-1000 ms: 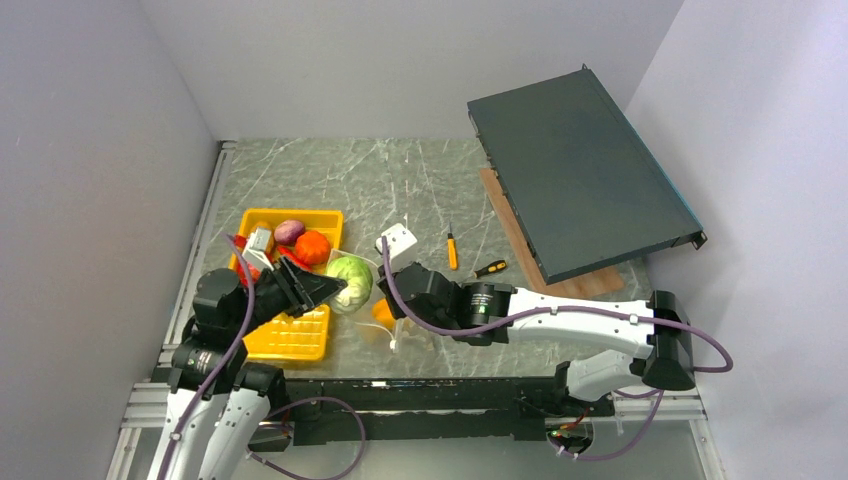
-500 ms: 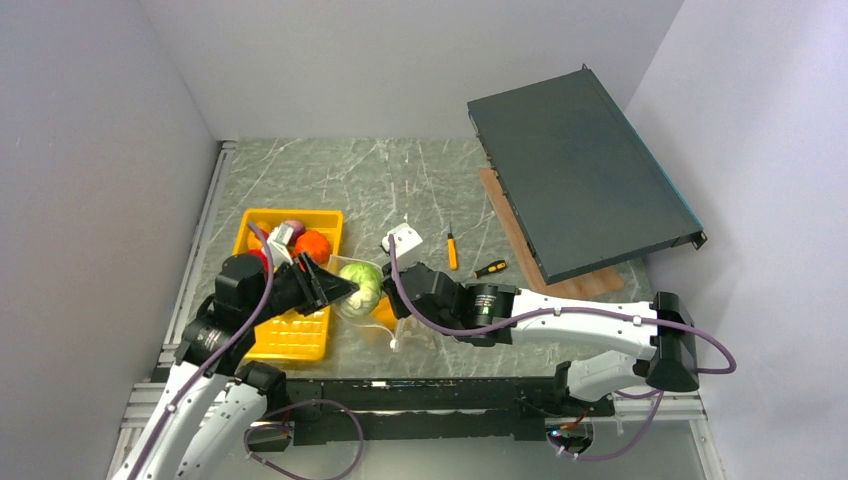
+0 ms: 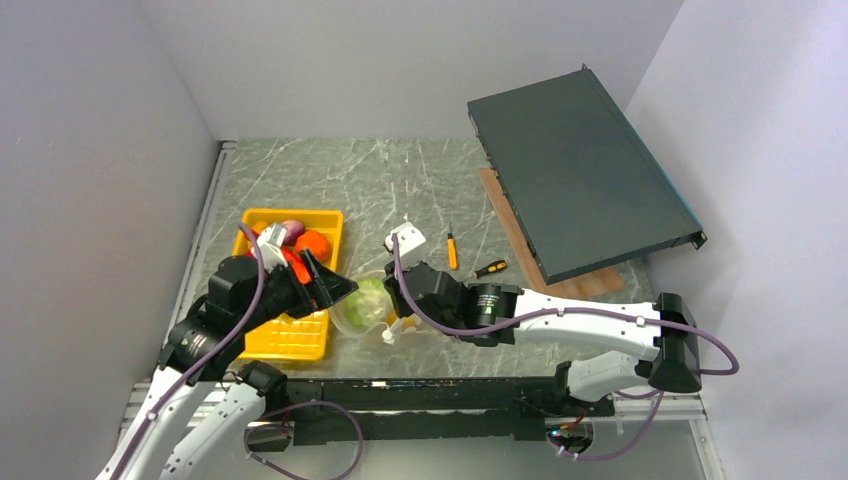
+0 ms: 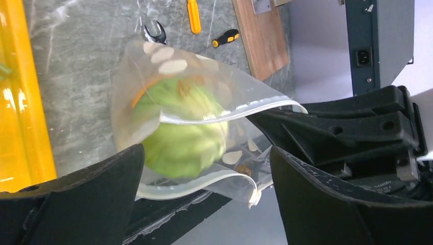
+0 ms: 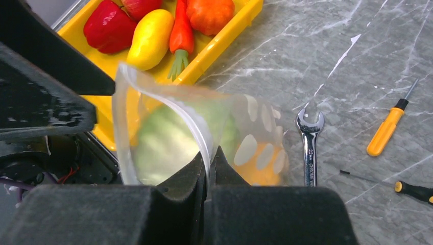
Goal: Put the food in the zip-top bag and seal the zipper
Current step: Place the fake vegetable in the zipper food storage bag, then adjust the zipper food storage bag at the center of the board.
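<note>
The zip-top bag hangs open near the table's front edge. My right gripper is shut on its white zipper rim. A green cabbage lies inside the bag, blurred, with an orange piece deeper in. My left gripper stands open just outside the bag's mouth, nothing between its fingers. More food lies in the yellow tray: a red pepper, a yellow pepper, a carrot and an orange piece.
A steel wrench lies just right of the bag, with two screwdrivers beyond. The white camera housing on my right gripper sits behind the bag. A dark chassis leans over a wooden board at the right.
My left gripper carried the cabbage right to the bag's mouth, then opened; the cabbage has dropped into the bag. The right gripper kept its hold on the rim.
</note>
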